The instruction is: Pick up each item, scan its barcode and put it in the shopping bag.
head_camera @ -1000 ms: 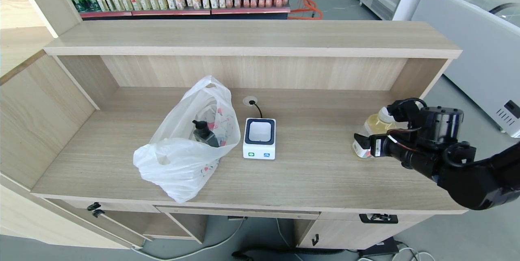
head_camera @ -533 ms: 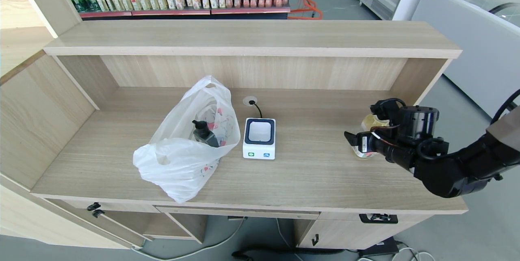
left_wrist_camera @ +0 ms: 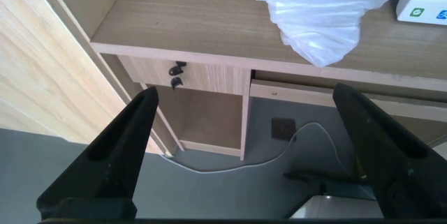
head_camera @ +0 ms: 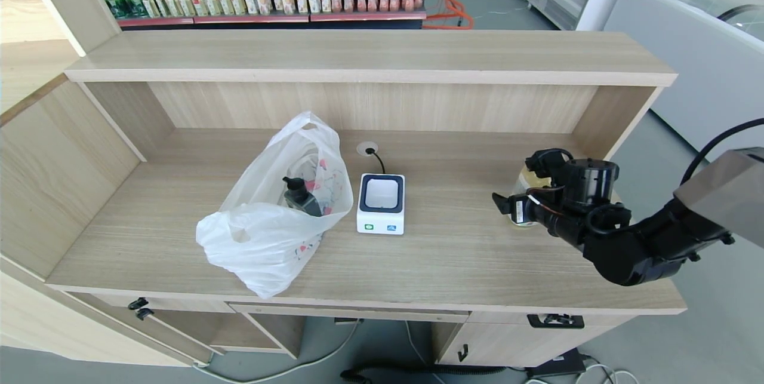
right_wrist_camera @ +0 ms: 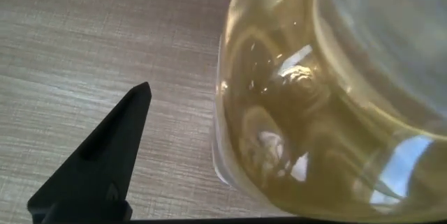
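Observation:
A clear bottle of yellow liquid (head_camera: 530, 182) stands upright on the right part of the wooden counter (head_camera: 453, 252). My right gripper (head_camera: 515, 182) is open, with a finger on either side of the bottle, which is largely hidden behind it. Close up, the bottle (right_wrist_camera: 314, 98) has one black finger (right_wrist_camera: 105, 161) standing apart from its wall. The white shopping bag (head_camera: 274, 217) slumps on the counter's left half with a dark pump bottle (head_camera: 300, 196) inside. A white barcode scanner (head_camera: 381, 211) sits just right of the bag. My left gripper (left_wrist_camera: 246, 95) hangs open and empty in front of and above the counter's front left edge.
A raised back shelf (head_camera: 370, 55) and side walls enclose the counter. A cable (head_camera: 377, 160) runs from the scanner to a hole at the back. Drawers with black handles (left_wrist_camera: 178, 74) sit under the front edge.
My right arm has moved left and farther over the counter, bringing its fingers around the bottle, which is now more hidden. The bag and scanner have stayed put, but the bottle has shifted left.

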You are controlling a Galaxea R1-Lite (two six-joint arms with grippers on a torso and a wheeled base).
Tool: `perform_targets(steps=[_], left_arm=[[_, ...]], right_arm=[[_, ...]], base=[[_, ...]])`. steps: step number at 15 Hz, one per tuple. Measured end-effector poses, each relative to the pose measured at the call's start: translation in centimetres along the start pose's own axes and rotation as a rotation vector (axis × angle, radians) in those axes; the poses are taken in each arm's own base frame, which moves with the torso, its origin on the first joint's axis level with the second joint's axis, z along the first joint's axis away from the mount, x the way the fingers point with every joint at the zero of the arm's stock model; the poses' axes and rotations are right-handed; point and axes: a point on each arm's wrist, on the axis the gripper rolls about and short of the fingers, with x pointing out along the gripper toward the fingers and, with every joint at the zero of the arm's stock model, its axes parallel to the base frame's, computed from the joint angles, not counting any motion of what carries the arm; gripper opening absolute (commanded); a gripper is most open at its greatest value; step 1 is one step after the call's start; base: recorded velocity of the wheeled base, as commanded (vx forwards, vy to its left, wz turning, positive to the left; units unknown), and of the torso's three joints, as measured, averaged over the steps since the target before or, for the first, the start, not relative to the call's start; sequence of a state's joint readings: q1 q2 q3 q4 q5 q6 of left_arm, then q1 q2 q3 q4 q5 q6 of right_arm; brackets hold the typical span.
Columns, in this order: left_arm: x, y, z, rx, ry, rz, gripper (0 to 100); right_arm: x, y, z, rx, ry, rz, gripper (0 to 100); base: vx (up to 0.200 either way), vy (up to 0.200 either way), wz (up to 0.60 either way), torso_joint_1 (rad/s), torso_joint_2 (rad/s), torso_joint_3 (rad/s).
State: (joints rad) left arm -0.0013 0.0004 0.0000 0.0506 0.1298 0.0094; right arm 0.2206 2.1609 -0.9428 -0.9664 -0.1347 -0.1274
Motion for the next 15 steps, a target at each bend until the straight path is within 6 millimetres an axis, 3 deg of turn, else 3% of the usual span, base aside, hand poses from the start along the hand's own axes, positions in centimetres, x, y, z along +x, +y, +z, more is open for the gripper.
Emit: perform_targets(steps=[8, 13, 15], left_arm=[[0.0, 0.0, 0.0, 0.0, 0.0, 0.0, 100], [0.0, 0.0, 0.0, 0.0, 0.0, 0.0, 100], [0.0, 0.0, 0.0, 0.0, 0.0, 0.0, 100]], right_arm=[[1.2, 0.6, 0.6, -0.038, -0.08, 0.026, 0], [0.8, 0.8, 1.4, -0.059, -0.145, 0.077, 0], [-0.1, 0.7, 2.7, -0.038, -0.186, 0.16, 0]], base=[[0.0, 0.0, 0.0, 0.0, 0.0, 0.0], [0.0, 0.0, 0.0, 0.0, 0.0, 0.0], [0.0, 0.0, 0.0, 0.0, 0.0, 0.0]])
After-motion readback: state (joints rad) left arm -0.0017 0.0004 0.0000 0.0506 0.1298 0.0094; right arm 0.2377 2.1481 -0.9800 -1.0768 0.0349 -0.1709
